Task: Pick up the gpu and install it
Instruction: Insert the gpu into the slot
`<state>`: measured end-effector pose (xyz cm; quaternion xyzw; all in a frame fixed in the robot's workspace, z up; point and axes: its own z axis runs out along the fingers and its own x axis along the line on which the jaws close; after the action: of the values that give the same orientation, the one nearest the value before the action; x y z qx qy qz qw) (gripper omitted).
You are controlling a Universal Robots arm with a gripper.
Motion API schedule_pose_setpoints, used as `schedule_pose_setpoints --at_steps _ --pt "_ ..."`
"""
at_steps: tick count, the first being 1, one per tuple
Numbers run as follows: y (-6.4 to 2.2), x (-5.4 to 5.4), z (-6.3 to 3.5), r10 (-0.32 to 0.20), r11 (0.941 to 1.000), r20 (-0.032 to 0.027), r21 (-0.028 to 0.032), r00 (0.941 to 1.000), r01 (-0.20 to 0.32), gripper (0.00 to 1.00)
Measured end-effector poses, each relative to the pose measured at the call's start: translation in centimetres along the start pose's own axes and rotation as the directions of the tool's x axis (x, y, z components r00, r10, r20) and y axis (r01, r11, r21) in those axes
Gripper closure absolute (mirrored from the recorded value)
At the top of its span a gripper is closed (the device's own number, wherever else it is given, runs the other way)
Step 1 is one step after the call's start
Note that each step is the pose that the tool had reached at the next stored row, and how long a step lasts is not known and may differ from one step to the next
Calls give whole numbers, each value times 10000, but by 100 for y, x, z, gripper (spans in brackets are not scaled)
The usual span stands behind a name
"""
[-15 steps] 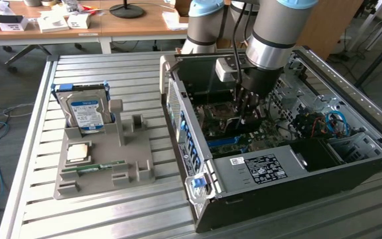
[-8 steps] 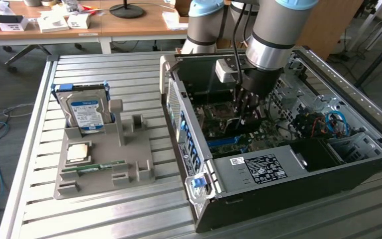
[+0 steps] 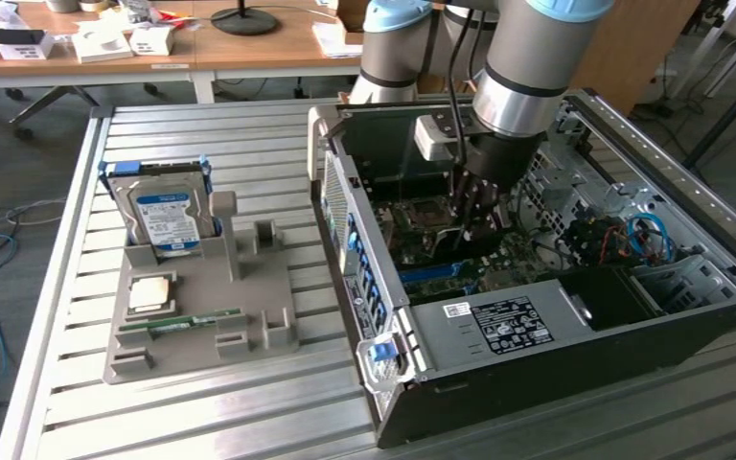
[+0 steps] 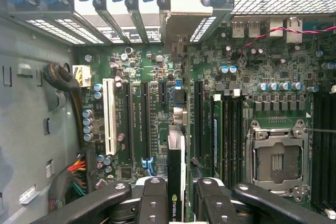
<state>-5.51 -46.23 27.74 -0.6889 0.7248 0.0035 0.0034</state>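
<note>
Clearly the pickup is behind me: my pincer is closed on the gpu, one black finger on each flat face of the card, which I see edge-on from the wrist view with a small green logo on it. In the exterior view the pincer is reaching down inside the open computer case, low over the motherboard.

The card hangs lengthwise along the expansion slots, to the right of the white slot and the two long black ones, and to the left of the processor socket. Its far end points at the slot openings in the case's rear wall. I can't tell whether its bottom edge has met a slot yet. My judgement is that it is lined up but not seated, so pressing it home and letting go are left to do.

Out on the bench, on the exterior view's left, the grey holder carries the hard drive upright at its far end, with the RAM stick lying flat nearer me. Neither is part of this job.
</note>
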Motion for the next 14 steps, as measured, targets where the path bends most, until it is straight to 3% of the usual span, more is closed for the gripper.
schedule_pose_setpoints --at_steps 14 --pt "0 1 43 0 10000 -3 0 10000 0 74"
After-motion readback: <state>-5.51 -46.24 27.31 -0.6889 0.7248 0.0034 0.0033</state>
